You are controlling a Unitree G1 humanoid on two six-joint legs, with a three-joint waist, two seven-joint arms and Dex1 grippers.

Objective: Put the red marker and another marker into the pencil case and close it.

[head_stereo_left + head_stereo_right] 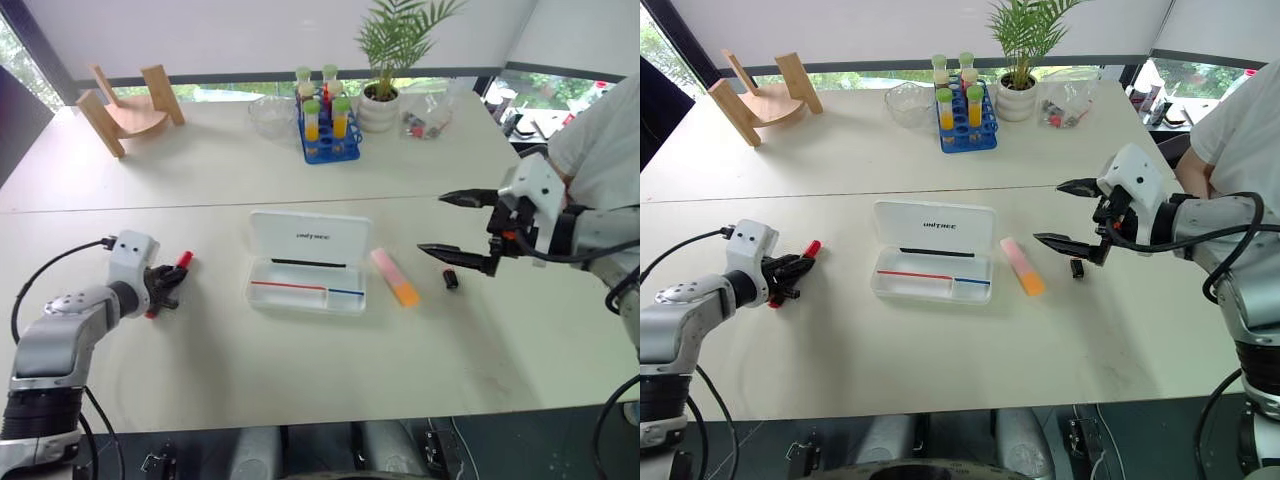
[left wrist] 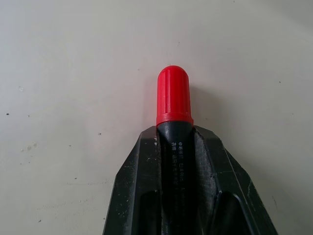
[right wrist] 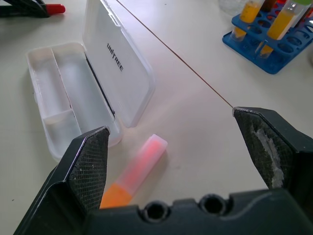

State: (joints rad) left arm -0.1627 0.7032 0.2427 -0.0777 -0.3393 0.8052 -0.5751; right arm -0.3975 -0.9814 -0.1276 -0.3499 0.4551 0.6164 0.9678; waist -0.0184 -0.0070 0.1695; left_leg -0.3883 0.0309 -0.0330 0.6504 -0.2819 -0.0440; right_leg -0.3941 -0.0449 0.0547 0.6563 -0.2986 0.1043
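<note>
Left gripper (image 2: 173, 147) fingers clamped on red marker (image 2: 174, 105), dark barrel between pads, red cap poking past tips, low over table (image 1: 300, 400); right gripper (image 1: 462, 228) fingers spread wide, nothing held, hanging above table; pink-orange highlighter (image 1: 395, 277) flat on table at 3 o'clock, just beside pencil case (image 1: 308, 262); case open, lid up, tray bare; marker well apart at case's 9 o'clock.

Red marker (image 2: 173, 112) in left pincer (image 2: 177, 142)
</note>
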